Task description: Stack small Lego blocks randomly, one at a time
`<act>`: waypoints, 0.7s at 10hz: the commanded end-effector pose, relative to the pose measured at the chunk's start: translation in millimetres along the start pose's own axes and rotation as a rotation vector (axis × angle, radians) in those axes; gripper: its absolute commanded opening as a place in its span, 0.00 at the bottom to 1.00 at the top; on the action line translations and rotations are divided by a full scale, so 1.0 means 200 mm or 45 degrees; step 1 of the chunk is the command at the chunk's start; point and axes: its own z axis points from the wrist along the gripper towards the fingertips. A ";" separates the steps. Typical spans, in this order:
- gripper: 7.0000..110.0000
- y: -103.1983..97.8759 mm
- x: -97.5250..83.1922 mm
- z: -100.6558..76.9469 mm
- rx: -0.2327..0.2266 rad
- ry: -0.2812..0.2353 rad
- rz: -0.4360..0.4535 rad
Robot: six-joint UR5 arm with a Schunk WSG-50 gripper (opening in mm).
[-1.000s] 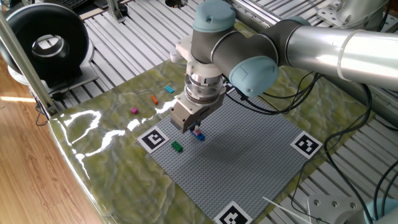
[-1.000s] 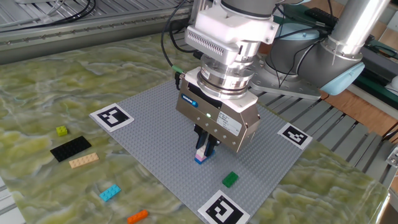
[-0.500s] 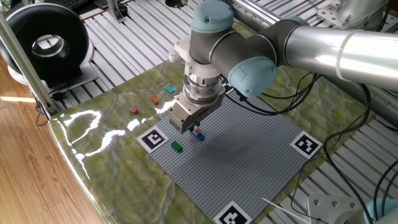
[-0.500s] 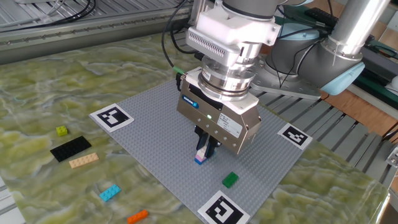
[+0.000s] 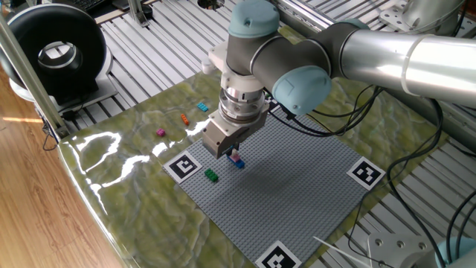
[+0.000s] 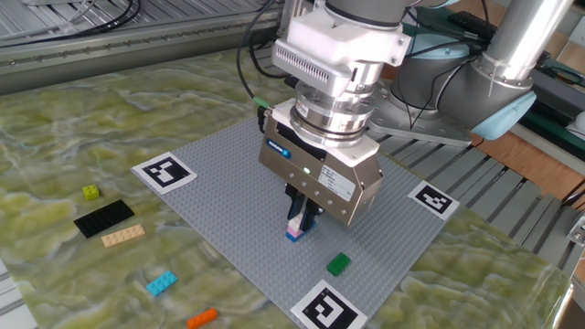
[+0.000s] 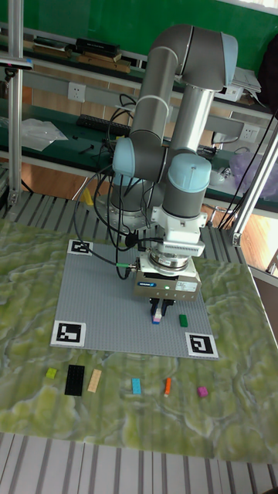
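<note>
My gripper [image 6: 300, 221] points straight down over the grey baseplate [image 6: 219, 174]. Its fingers are shut on a white small Lego block [image 6: 295, 226] that sits on a pink one, over a blue one [image 6: 292, 236]. The same white-on-pink-on-blue stack [image 5: 236, 159] shows just under the gripper [image 5: 233, 154] in one fixed view. In the tall fixed view the stack [image 7: 157, 317] is below the gripper [image 7: 157, 311]. A green block [image 6: 339, 264] rests on the plate close to the stack. Cyan [image 6: 162, 283] and orange [image 6: 203, 318] blocks lie off the plate on the mat, and so does a magenta block [image 7: 202, 392].
A black flat plate [image 6: 103, 219], a tan plate [image 6: 123, 236] and a yellow-green brick [image 6: 90, 192] lie on the green mat. Marker tags [image 6: 164, 170] sit at the baseplate's corners. A black round device [image 5: 53, 52] stands beyond the table's left end.
The gripper has edged only very slightly. The white block stays between its fingers on top of the pink one.
</note>
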 end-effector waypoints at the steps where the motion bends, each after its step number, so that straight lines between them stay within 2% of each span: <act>1: 0.00 0.01 -0.01 -0.01 -0.013 0.002 0.012; 4: 0.00 0.00 -0.01 -0.01 -0.009 0.008 0.002; 7: 0.00 -0.01 0.00 0.02 -0.007 0.010 -0.012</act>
